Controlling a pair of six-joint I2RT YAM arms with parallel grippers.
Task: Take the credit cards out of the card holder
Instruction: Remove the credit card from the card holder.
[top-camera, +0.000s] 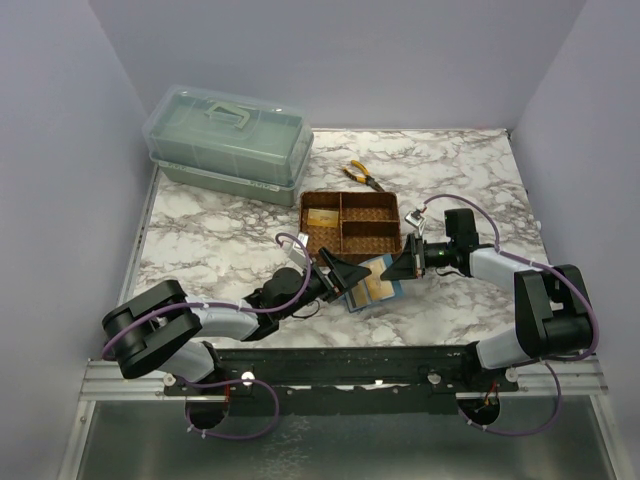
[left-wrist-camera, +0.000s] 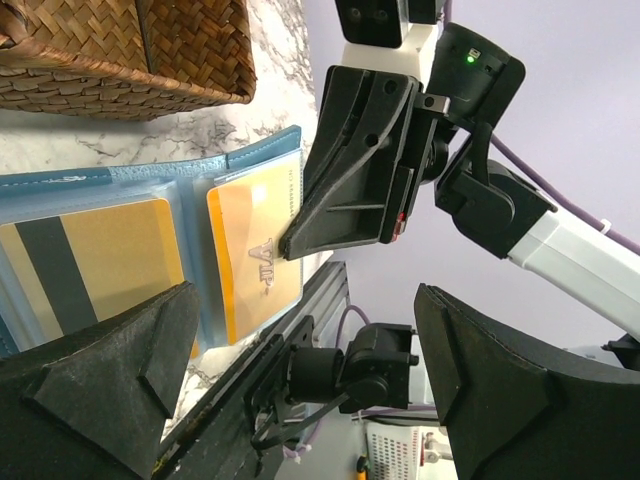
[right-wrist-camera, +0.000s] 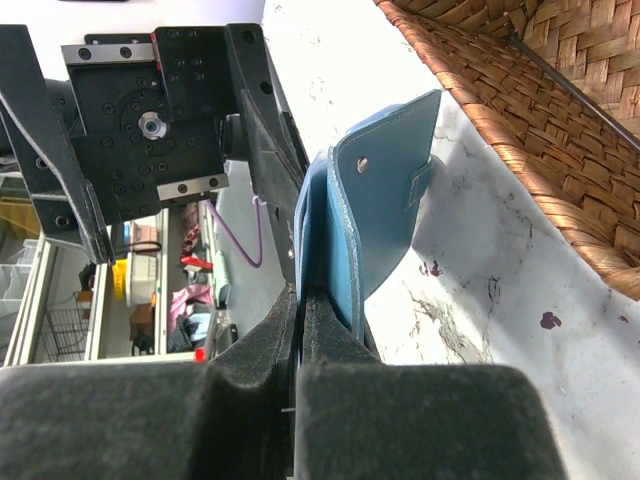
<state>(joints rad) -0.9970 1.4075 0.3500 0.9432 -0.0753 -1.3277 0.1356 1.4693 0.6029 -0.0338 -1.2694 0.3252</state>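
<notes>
Left wrist: we note flat teal-blue card holder (left-wrist-camera: 120, 182) open, yellow-gold credit cards (left-wrist-camera: 240, 265) inside; left gripper (left-wrist-camera: 305, 300) agape, right gripper (left-wrist-camera: 288, 245) pinching its edge.

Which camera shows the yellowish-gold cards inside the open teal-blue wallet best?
Left wrist: two yellowish-gold cards lie face-on in the flat teal-blue wallet. Top external shows them small; right wrist shows only the wallet's blue outside.

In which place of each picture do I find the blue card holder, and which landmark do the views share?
Top view: card holder at the centre, in front of the woven tray.
Left wrist: card holder at the left, open, below the woven tray.
Right wrist: card holder at the centre, edge-on, clamped in the right tool.
Shared landmark: the woven tray, beside it in every view.
</notes>
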